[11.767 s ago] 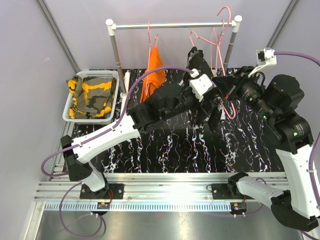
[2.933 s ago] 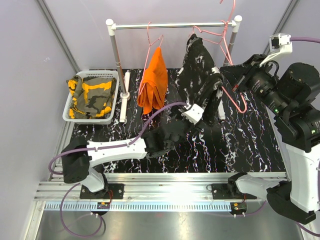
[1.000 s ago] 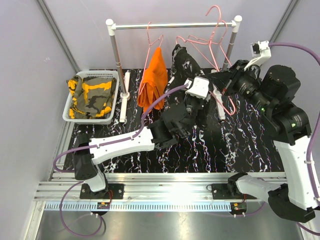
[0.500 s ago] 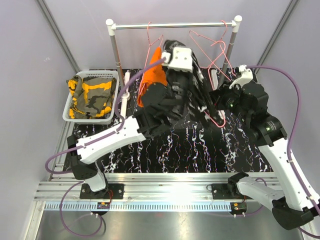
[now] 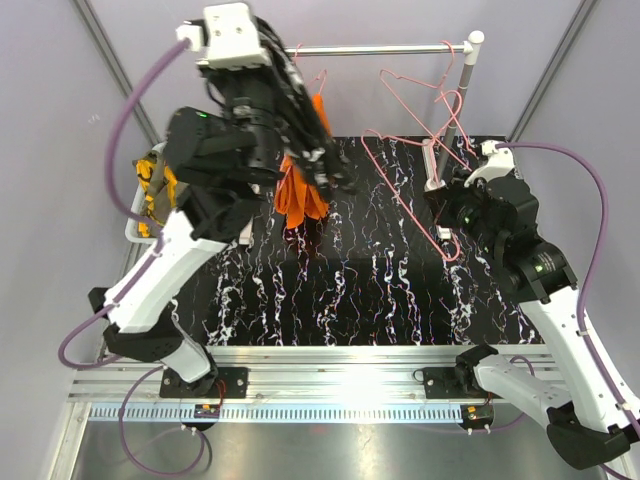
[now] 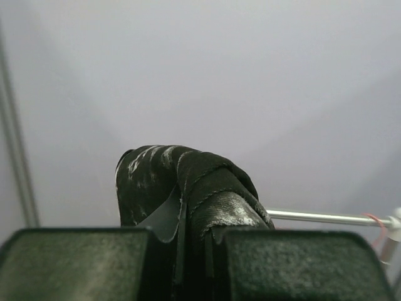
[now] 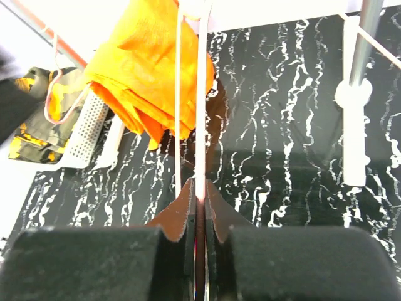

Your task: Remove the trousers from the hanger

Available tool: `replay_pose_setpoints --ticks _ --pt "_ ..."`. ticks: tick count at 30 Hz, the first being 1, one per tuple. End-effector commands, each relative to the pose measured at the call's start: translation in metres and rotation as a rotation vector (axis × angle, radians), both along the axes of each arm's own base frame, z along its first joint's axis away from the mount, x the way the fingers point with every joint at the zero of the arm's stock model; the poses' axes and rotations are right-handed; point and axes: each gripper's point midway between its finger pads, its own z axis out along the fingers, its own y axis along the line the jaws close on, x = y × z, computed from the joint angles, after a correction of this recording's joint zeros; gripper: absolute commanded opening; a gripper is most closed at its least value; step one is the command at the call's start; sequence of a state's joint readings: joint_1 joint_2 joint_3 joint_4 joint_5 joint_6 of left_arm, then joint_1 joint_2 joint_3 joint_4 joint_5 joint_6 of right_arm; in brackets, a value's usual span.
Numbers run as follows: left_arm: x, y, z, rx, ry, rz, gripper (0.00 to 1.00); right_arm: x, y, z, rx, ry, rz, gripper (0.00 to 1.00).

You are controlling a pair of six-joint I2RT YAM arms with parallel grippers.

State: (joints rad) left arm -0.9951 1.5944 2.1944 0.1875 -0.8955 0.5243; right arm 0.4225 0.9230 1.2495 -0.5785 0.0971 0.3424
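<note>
Top view: olive trousers [image 5: 155,185] lie in a basket [image 5: 130,230]; left jaws, held high, pinch the black trousers [image 6: 188,182]; orange trousers [image 5: 300,195] hang nearby; right jaws pinch a bare hanger [image 5: 405,195]. Best carry the black pair leftward, releasing over the basket.

Black marbled table [image 5: 380,280] carries white basket [image 7: 86,130] and rack feet [image 7: 354,150].

Three trousers: an orange pair [image 5: 300,190] hanging at upper centre, a black speckled pair [image 6: 188,182] mid-frame in the left wrist view, and a camouflage pair [image 5: 155,185] at the left edge. Three pink wire hangers: the first hanger [image 5: 318,78] above the orange pair, the second hanger [image 5: 400,88] at upper right, the third hanger [image 7: 201,113] running down the centre of the right wrist view. One rail [image 5: 380,48] across the top. One white basket [image 7: 84,132]. Two arms: the left arm [image 5: 180,250] and the right arm [image 5: 540,270].
</note>
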Motion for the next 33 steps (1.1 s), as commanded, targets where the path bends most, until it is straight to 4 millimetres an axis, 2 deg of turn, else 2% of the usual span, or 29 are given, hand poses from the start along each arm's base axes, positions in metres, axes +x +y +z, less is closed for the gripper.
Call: replay_pose_setpoints --ticks 1,2,4,5,7,8,9,10,11,12,13,14,15,16,17,18,20,21,22,23,26,27,28,29,31,32,33 --pt "-0.034 0.098 0.054 -0.083 -0.124 0.117 0.0 -0.002 -0.013 0.031 -0.011 -0.086 -0.047 0.0" --pt "-0.028 0.103 0.045 -0.036 -0.093 0.143 0.0 -0.003 -0.015 0.033 -0.017 -0.09 -0.052 0.0" --pt "-0.025 0.134 0.041 -0.021 -0.072 0.22 0.0 -0.004 -0.018 0.041 -0.016 -0.107 -0.06 0.0" --pt "-0.016 0.135 0.027 0.032 -0.025 0.241 0.0 -0.005 -0.018 0.043 -0.016 -0.11 -0.058 0.0" --pt "-0.017 0.166 0.018 0.054 -0.006 0.311 0.0 -0.008 -0.018 0.05 -0.007 -0.121 -0.055 0.0" --pt "-0.014 0.172 0.01 0.089 0.011 0.321 0.0 -0.009 -0.018 0.052 0.001 -0.125 -0.054 0.0" --pt "-0.007 0.178 -0.009 0.115 0.053 0.345 0.0 -0.011 -0.017 0.054 0.007 -0.13 -0.044 0.0" --pt "-0.002 0.201 -0.02 0.13 0.085 0.416 0.0 -0.013 -0.017 0.058 0.012 -0.138 -0.04 0.0" --pt "0.005 0.21 -0.038 0.163 0.14 0.438 0.0 -0.016 -0.017 0.06 0.022 -0.144 -0.034 0.0" --pt "0.02 0.214 -0.066 0.189 0.197 0.452 0.0 -0.018 -0.015 0.062 0.03 -0.148 -0.022 0.0" --pt "0.017 0.237 -0.077 0.199 0.213 0.51 0.0 -0.02 -0.015 0.064 0.038 -0.152 -0.016 0.0" --pt "0.023 0.243 -0.085 0.215 0.212 0.52 0.0 -0.025 -0.014 0.068 0.05 -0.162 -0.003 0.0" --pt "0.036 0.25 -0.113 0.24 0.267 0.532 0.0 -0.027 -0.013 0.07 0.055 -0.167 0.004 0.0" --pt "0.045 0.269 -0.126 0.248 0.301 0.567 0.0 -0.029 -0.012 0.072 0.066 -0.168 0.011 0.0" --pt "0.053 0.279 -0.142 0.255 0.347 0.58 0.0 -0.034 -0.012 0.075 0.074 -0.179 0.024 0.0" --pt "0.063 0.295 -0.169 0.254 0.414 0.611 0.0 -0.037 -0.011 0.076 0.084 -0.183 0.032 0.0" --pt "0.08 0.305 -0.2 0.276 0.459 0.638 0.0 -0.044 -0.009 0.081 0.099 -0.198 0.054 0.0" --pt "0.083 0.31 -0.212 0.312 0.483 0.668 0.0 -0.046 -0.009 0.083 0.106 -0.202 0.057 0.0" --pt "0.087 0.314 -0.233 0.318 0.508 0.695 0.0 -0.048 -0.009 0.083 0.111 -0.204 0.061 0.0" --pt "0.097 0.314 -0.242 0.324 0.51 0.697 0.0 -0.05 -0.009 0.085 0.115 -0.207 0.067 0.0" --pt "0.115 0.31 -0.27 0.342 0.558 0.663 0.0 -0.057 -0.01 0.085 0.118 -0.21 0.081 0.0" --pt "0.128 0.308 -0.29 0.348 0.603 0.65 0.0 -0.059 -0.01 0.085 0.117 -0.211 0.084 0.0" --pt "0.133 0.307 -0.3 0.351 0.637 0.64 0.0 -0.06 -0.01 0.084 0.117 -0.209 0.087 0.0" --pt "0.139 0.305 -0.302 0.332 0.641 0.626 0.0 -0.063 -0.011 0.086 0.121 -0.217 0.087 0.0" --pt "0.154 0.298 -0.329 0.345 0.719 0.582 0.0 -0.065 -0.012 0.084 0.117 -0.219 0.088 0.0" --pt "0.159 0.297 -0.329 0.332 0.73 0.576 0.0 -0.066 -0.013 0.084 0.114 -0.22 0.088 0.0" --pt "0.167 0.294 -0.345 0.343 0.776 0.569 0.0 -0.066 -0.014 0.083 0.111 -0.221 0.085 0.0"
